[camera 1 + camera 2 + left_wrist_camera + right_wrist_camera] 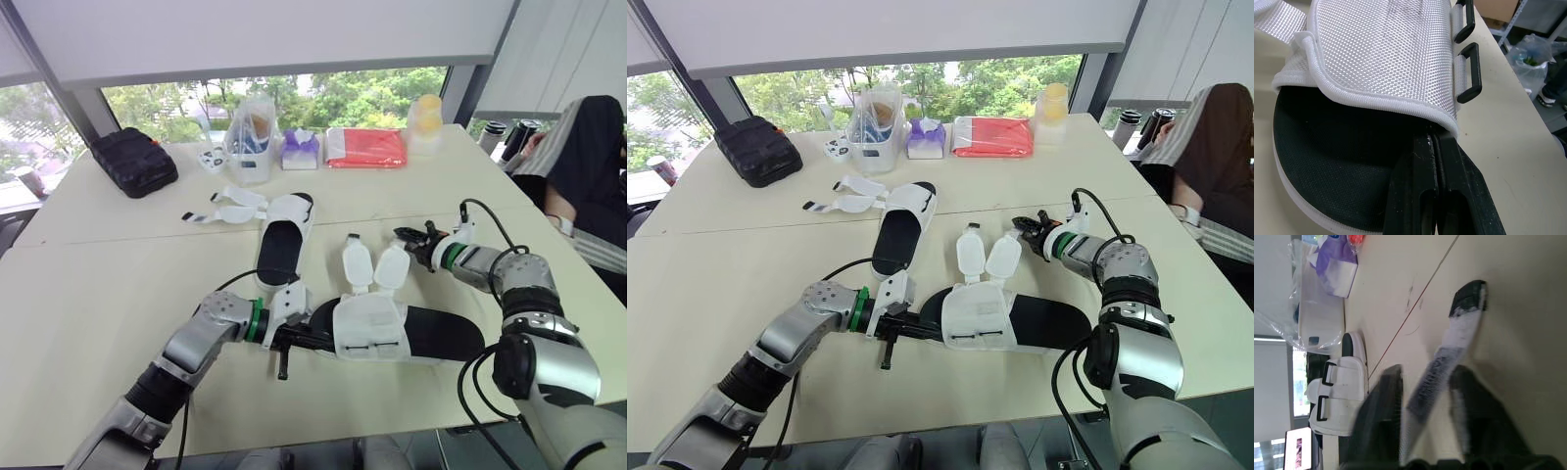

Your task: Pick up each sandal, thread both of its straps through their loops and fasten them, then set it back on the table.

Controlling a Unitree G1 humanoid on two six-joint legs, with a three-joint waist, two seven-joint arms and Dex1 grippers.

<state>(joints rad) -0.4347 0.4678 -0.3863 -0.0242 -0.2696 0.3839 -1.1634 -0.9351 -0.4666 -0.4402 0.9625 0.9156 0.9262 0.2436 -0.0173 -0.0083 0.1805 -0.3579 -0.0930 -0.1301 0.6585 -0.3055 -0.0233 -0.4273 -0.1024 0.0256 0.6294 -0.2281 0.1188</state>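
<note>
The right gripper stands open astride 1 strap at its tip, so it may close on nothing or drag the strap askew. The left gripper, fingers pressed together with tips tucked under the upper, may let the near sandal slide. That sandal lies flat on the table before the robot: black footbed, white upper, 2 straps loose, 2 black loops empty.

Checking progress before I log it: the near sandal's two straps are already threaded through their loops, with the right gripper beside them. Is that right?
Not quite. The near sandal has both straps unthreaded, flipped open away from their loops. The left wrist view shows the loops empty, and the left eye view shows the open straps. The right gripper is indeed beside them.
</note>
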